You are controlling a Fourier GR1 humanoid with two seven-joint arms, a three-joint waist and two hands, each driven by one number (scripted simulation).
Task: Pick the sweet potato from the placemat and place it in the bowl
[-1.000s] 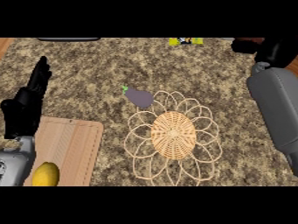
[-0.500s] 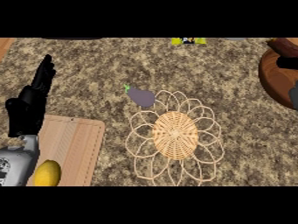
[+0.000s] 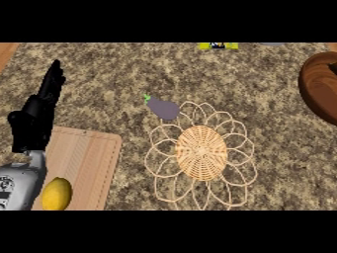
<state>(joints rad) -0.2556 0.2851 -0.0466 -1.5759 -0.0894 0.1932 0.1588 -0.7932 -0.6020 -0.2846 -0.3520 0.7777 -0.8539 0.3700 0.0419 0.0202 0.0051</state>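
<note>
At the left of the frame the left hand (image 3: 36,121) is seen resting, fingers straight and held together, beside a cutting board (image 3: 83,163) carrying a lemon (image 3: 56,193). Toward the centre, a purple vegetable (image 3: 163,107) is found at the upper left edge of the woven placemat (image 3: 201,153). At the right edge the wooden bowl (image 3: 330,89) is partly shown. The right hand is not visible; its reach to the bowl appears already made.

Left hand (image 3: 39,111) at view's left, fingers straight, pointing up; grey forearm below.
</note>
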